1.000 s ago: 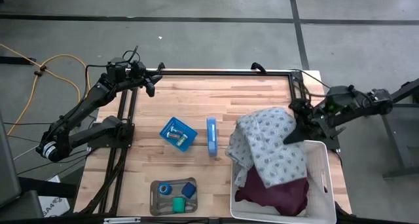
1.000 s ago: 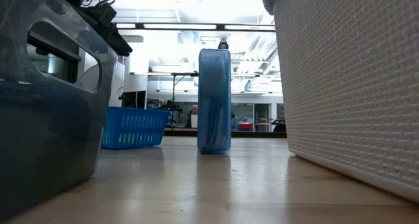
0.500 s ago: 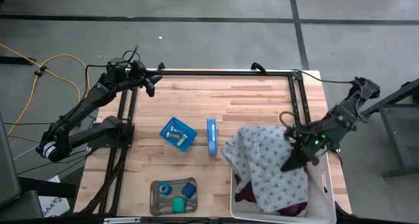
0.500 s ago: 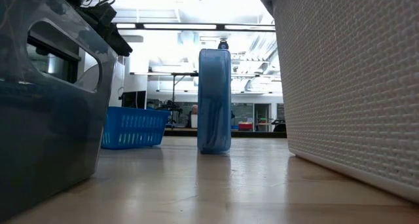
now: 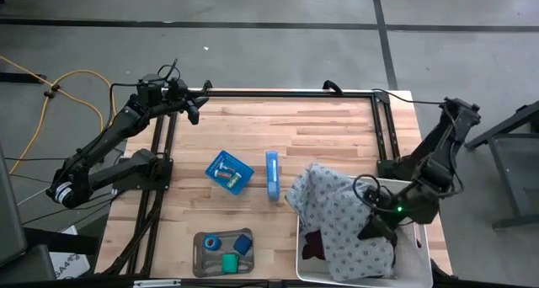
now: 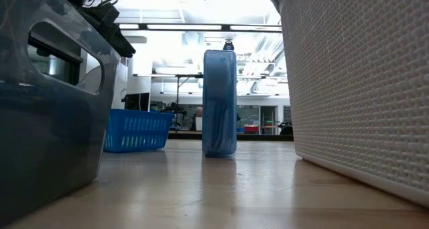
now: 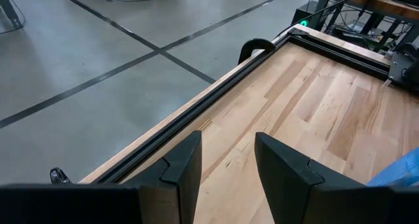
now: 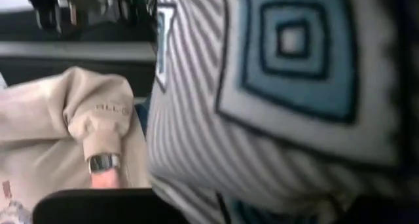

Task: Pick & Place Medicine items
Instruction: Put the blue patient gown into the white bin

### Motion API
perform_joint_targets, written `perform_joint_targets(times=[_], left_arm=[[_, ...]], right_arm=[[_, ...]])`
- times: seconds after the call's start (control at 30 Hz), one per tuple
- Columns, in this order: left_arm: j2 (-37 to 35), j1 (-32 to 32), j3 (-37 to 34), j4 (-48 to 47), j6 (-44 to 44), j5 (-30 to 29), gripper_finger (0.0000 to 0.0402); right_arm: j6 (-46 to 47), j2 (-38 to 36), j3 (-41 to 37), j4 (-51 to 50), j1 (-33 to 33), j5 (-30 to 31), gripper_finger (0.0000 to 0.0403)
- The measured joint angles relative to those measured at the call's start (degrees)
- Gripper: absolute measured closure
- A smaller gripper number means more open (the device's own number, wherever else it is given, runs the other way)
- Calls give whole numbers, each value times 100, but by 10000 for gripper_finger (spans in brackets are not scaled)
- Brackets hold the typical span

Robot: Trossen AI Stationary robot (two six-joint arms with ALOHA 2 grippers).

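From above, the right gripper (image 5: 373,226) is seen above the white basket (image 5: 418,257), pinched shut on the patterned cloth (image 5: 337,208); one dark red cloth (image 5: 313,244) lies just beside it. The medicine items sit well apart from it: one blue roll (image 5: 211,242), one green roll (image 5: 229,260) and one small blue block (image 5: 243,243) in the grey tray (image 5: 200,261), with tiny pale pieces, too small to count, in one blue bin (image 5: 229,172) beside one upright blue case (image 5: 272,175). No medicine item is held, so the medicine sorting is judged unfinished.

At table height, the case, bin, tray and basket are seen, with the left gripper at the top left.

Past the left gripper (image 7: 228,160), fingers narrowly parted and empty, the table, the floor and a corner of the blue bin are shown.

The right wrist view is filled by cloth; a person's sleeve and hand (image 8: 103,152) show beyond.
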Motion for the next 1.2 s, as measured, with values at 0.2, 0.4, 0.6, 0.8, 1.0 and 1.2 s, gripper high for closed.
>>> perform_joint_targets(times=[0.2,0.4,0.6,0.8,1.0,1.2], left_arm=[[0,1,0,1,0,0,266],[0,-1,0,-1,0,0,266],[0,-1,0,-1,2,0,266],[1,0,0,-1,0,0,266],[0,1,0,-1,0,0,266],[0,-1,0,-1,0,0,266]], right_arm=[[432,58,0,-254,115,817,359],[1124,58,0,-856,11,1040,359],[1572,56,0,-1091,-110,1154,359],[1619,56,0,-1077,-225,1076,359],[1596,56,-2,-1085,-228,1059,359],[1322,70,-2,-1085,-224,1056,359]])
